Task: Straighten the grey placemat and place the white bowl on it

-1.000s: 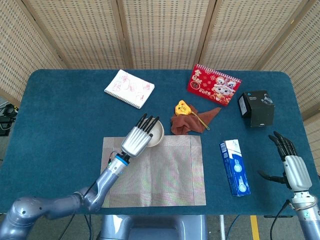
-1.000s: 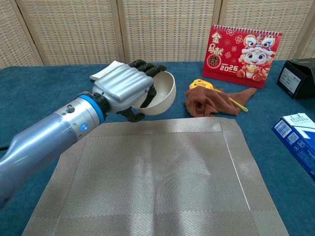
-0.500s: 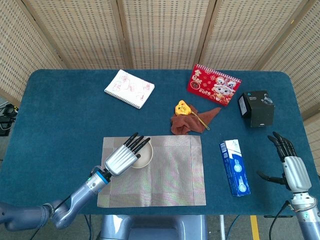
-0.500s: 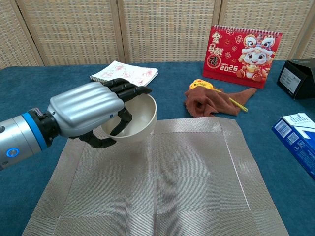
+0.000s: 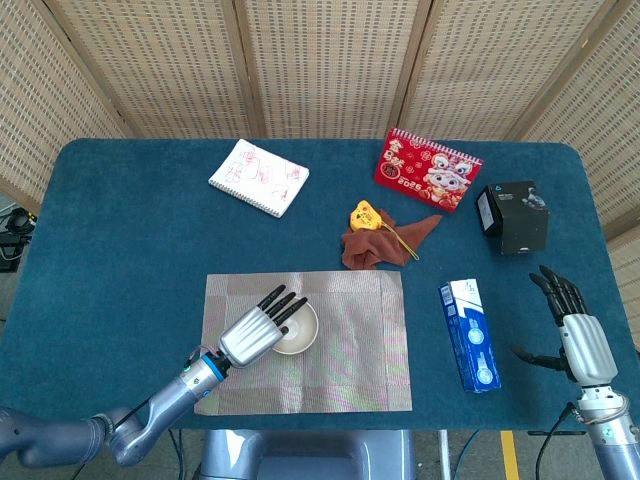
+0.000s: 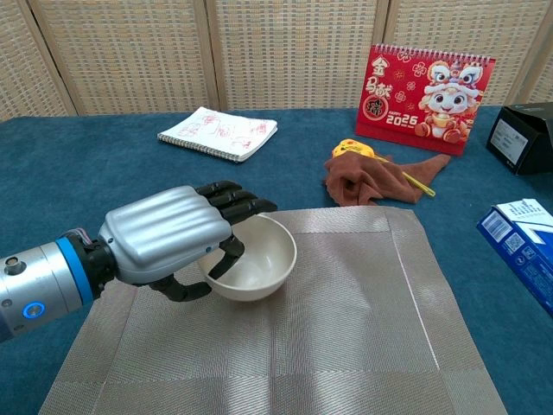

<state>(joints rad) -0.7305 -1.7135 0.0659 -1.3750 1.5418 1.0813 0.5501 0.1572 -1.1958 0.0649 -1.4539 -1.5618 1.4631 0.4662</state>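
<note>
White bowl (image 6: 251, 258) upright on the grey placemat (image 6: 363, 328), in its left half, toward the far edge. Held at the near-left rim by the left hand (image 6: 177, 239): fingers (image 6: 233, 201) laid over the rim and curled partly into the hollow, thumb side under the outer wall, so clamped on the bowl rather than spread free. Hard to tell from the chest view whether the base already sits flat on the weave or hangs just above it; in the head view (image 5: 296, 328) looks down on the mat.

Key relation for the coming move: bowl lying directly ahead of and under the fingertips, hand reaching in from the near-left corner, forearm along that diagonal. Release therefore likely a matter of opening and backing out along the same line, low enough not to tip the rim.

Placemat square to the table (image 5: 120, 240) edge in the head view, sides parallel with the front edge, no visible fold.

Right hand (image 5: 578, 335) well apart at the right edge, fingers apart, holding nothing, to the right of the blue box (image 5: 469, 335).
</note>
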